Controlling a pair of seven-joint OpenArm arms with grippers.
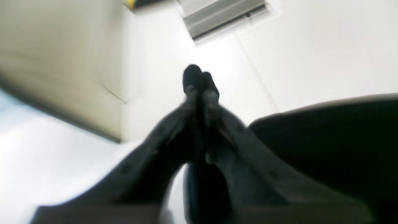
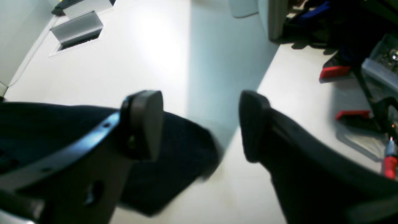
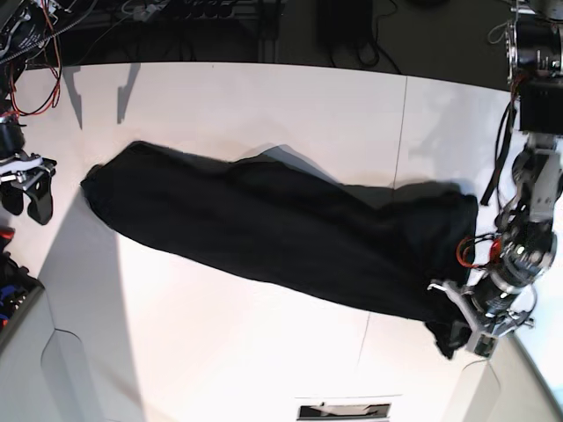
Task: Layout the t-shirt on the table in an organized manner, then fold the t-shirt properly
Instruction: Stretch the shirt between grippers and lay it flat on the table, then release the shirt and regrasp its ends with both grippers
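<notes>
black t-shirt [image 3: 281, 233] stretched across table [image 3: 220, 97], left jaws nearly closed beside its corner, right jaws wide, empty, just beyond its other end

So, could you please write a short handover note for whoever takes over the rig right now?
Right gripper: open, holding nothing, off the shirt's end near the table edge.
Left gripper: fingertips look pressed together in the blurred wrist view; in the base view it sits at the shirt's other end, and a grip cannot be confirmed.
T-shirt: stretched diagonally across the white table as a long, bunched band, graphic not visible.
Done: shirt pulled out lengthwise.
Left: spread it flat with sleeves out, then fold.
</notes>
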